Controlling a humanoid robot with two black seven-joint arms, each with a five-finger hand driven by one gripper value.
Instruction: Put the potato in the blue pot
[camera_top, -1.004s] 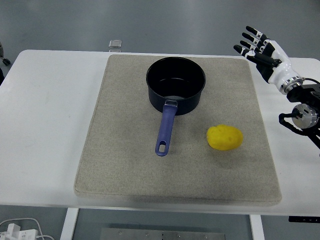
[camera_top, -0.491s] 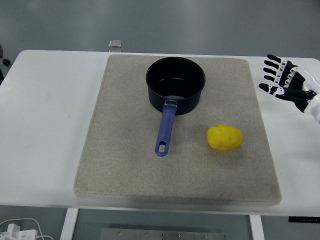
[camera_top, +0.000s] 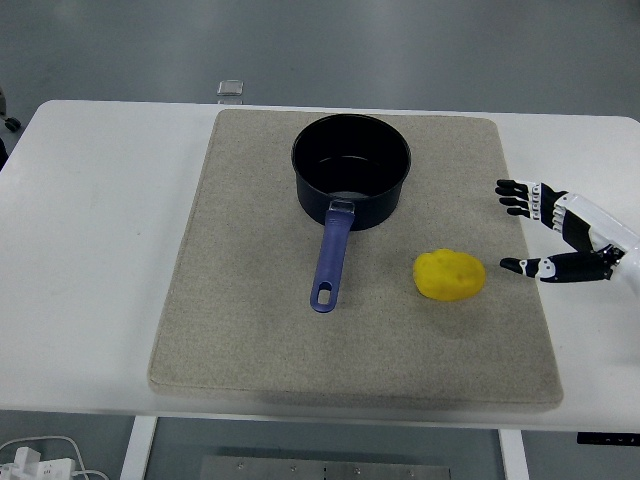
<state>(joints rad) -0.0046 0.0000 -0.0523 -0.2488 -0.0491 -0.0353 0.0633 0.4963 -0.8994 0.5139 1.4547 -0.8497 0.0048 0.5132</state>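
Note:
A yellow potato (camera_top: 450, 276) lies on the beige mat (camera_top: 240, 300), right of the pot's handle. The blue pot (camera_top: 351, 168) stands upright at the mat's far middle, empty, its blue handle (camera_top: 331, 260) pointing toward me. My right hand (camera_top: 545, 232) comes in from the right edge, low over the mat's right border. Its fingers are spread and hold nothing. The fingertips (camera_top: 508, 265) point left at the potato, a short gap away. The left arm is out of view.
The mat covers most of the white table (camera_top: 90, 250). A small clear square object (camera_top: 231, 89) sits at the table's far edge, behind the mat. White cables (camera_top: 40, 460) lie on the floor at the bottom left.
My right hand has come down from the far right corner and moved left toward the potato, turning so its fingers point left. The potato and the pot have not moved.

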